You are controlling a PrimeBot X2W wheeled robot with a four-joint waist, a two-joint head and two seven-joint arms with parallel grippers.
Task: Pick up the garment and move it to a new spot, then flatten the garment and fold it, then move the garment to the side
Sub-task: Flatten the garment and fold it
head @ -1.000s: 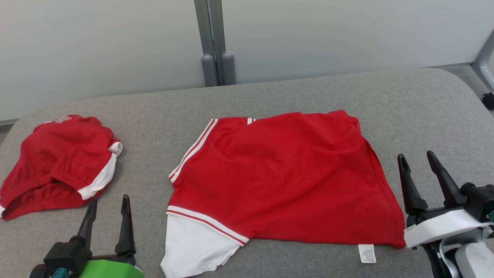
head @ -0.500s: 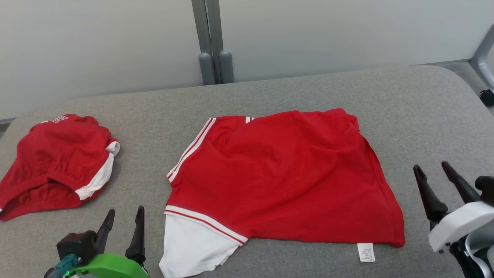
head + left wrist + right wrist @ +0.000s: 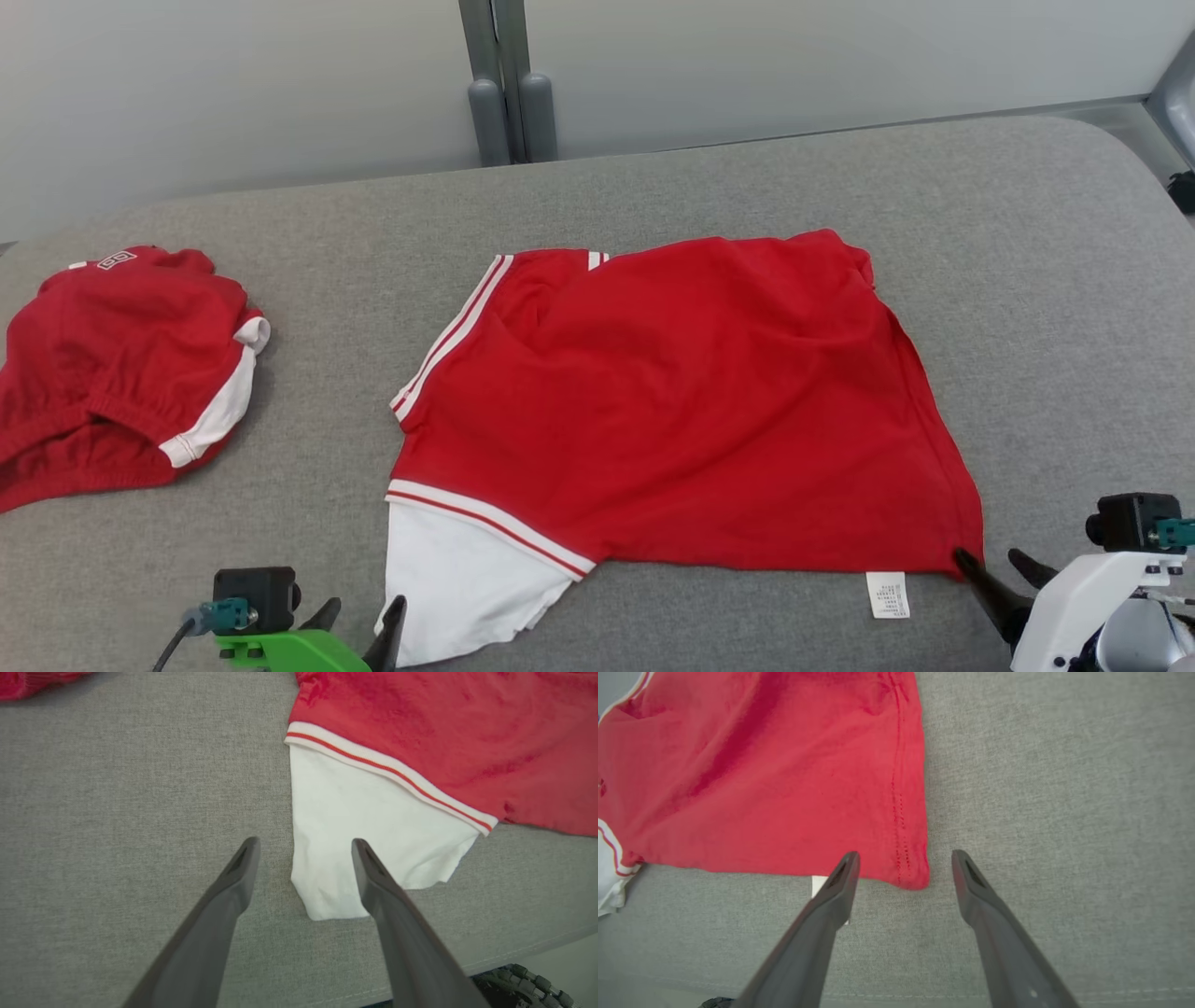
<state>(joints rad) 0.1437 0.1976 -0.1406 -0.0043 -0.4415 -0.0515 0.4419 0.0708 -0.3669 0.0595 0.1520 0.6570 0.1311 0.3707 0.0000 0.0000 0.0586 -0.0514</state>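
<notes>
Left gripper (image 3: 304,842) gapes wide at the white corner of the garment (image 3: 672,401), right gripper (image 3: 904,854) wide at its red corner.

The jersey (image 3: 672,401) is red, its near sleeve (image 3: 457,569) ending in white, cuffs edged by 2 white stripes. The shorts (image 3: 103,364) are red with a white side panel. The fabric tabletop (image 3: 317,280) is mottled grey.

Two garments lie there: a spread shirt (image 3: 681,401) and a bunched piece (image 3: 112,364), perhaps shorts. One white label (image 3: 887,595) shows.
</notes>
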